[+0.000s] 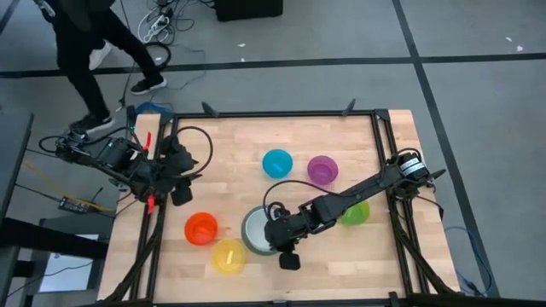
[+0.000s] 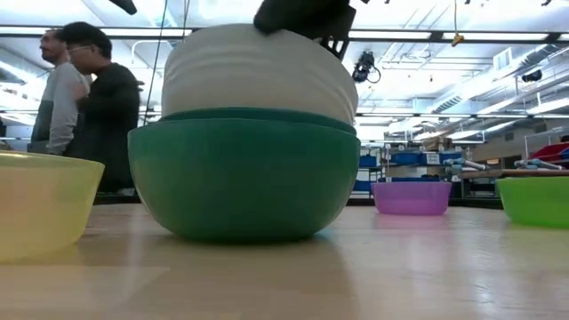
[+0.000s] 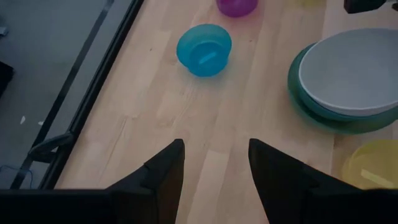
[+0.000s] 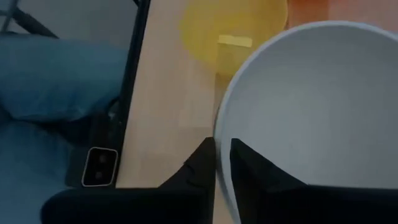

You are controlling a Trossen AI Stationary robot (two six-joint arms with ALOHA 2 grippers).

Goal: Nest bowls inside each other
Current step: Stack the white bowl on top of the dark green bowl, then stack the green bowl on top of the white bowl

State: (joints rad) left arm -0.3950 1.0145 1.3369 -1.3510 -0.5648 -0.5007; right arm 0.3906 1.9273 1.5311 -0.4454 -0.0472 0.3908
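Observation:
A white bowl [image 1: 256,227] sits tilted inside the large green bowl [image 2: 244,173] at the table's near middle. A darker teal rim [image 2: 258,116] shows just inside the green one. My right gripper [image 1: 286,249] is at the white bowl's near right side, shut on it. Lying apart on the wood are the orange bowl [image 1: 201,228], the yellow bowl [image 1: 228,255], the light blue bowl [image 1: 277,164], the purple bowl [image 1: 322,170] and the lime green bowl [image 1: 354,211]. My left gripper [image 3: 214,168] hangs open above the table's left edge, with nothing between its fingers. My right gripper has the white bowl's rim [image 4: 222,140] between its two fingers, one finger [image 4: 249,168] inside the bowl and one [image 4: 200,165] outside. The fingers slant down onto it from the table's right. The bowl leans in the hold, its lower part [image 2: 258,102] still within the green bowl.
Black frame rails [image 1: 386,170] run along the table's left, right and far sides. Two people [image 2: 84,98] stand beyond the table at the left. Bare wood [image 1: 358,256] lies at the near right corner and along the far edge.

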